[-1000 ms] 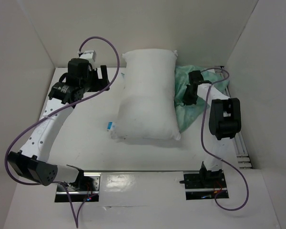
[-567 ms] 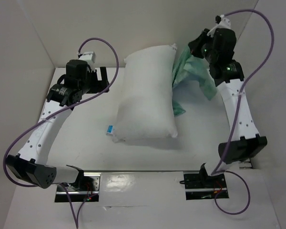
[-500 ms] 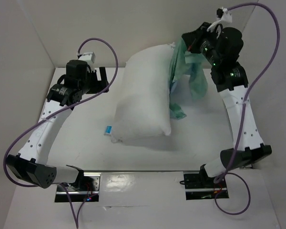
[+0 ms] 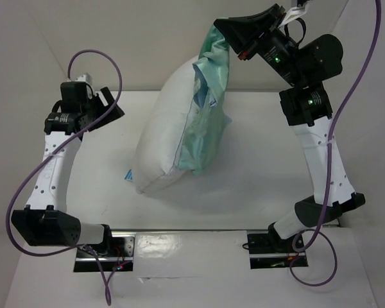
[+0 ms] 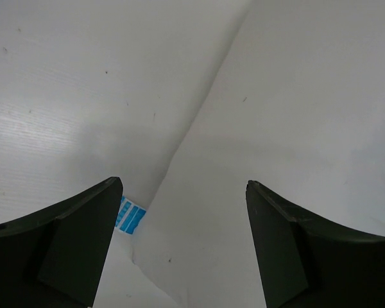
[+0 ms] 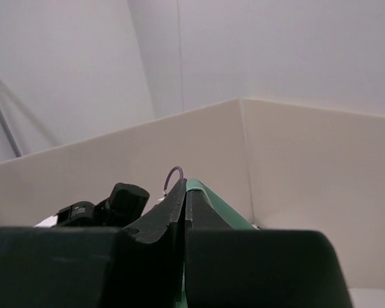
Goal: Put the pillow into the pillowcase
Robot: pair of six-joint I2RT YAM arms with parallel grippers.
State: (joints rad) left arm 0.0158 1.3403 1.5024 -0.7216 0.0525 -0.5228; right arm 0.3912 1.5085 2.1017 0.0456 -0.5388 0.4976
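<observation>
The plump white pillow [image 4: 160,135] lies tilted in the middle of the table, its blue-and-white label [image 4: 129,174] at the near left corner. The teal pillowcase [image 4: 208,109] hangs draped over the pillow's right side. My right gripper [image 4: 223,25] is shut on the pillowcase's top edge [image 6: 208,196] and holds it high near the back wall. My left gripper [image 4: 112,106] is open and empty at the far left of the pillow. In the left wrist view the pillow [image 5: 276,128] and its label [image 5: 131,217] lie between the open fingers [image 5: 83,244].
White walls [image 4: 147,38] enclose the table on the back and both sides. Purple cables [image 4: 96,58] loop from both arms. The arm mounts [image 4: 269,247] sit at the near edge.
My right gripper took hold of the pillowcase beside the pillow and lifted it high toward the back, pulling the pillow up and left. My left gripper shifted left.
</observation>
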